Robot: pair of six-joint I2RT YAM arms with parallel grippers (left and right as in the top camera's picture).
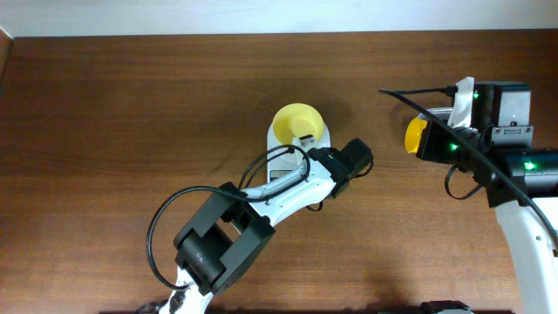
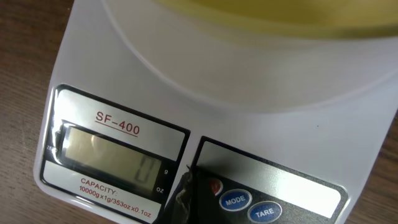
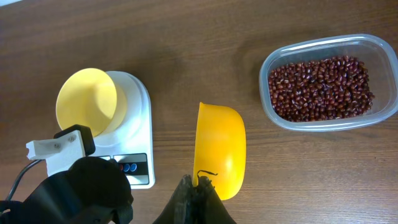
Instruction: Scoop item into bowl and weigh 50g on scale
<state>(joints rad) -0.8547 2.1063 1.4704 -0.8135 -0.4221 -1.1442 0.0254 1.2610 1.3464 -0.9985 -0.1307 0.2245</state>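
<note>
The closed left gripper (image 2: pixel 198 190) is pressed at the scale (image 2: pixel 249 74) buttons — a light touch is advised, bowl (image 1: pixel 296 123) undisturbed; the right gripper (image 3: pixel 198 190) is clamped on the scoop (image 3: pixel 221 149); beans (image 3: pixel 322 87) lie in the container (image 3: pixel 268 62).

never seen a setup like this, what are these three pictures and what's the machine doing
These are two robot arms at a brown wooden table, each ending in a two-finger gripper. One picture looks down from above; the other two come from cameras on the wrists.

A small pale yellow bowl sits on a white digital kitchen scale, whose display shows zero. The left gripper is shut, its tip pressing at the red button beside the blue MODE and TARE buttons.

The right gripper is shut on a yellow plastic scoop, still empty. Beside it is a clear plastic container of dark reddish-brown beans.
</note>
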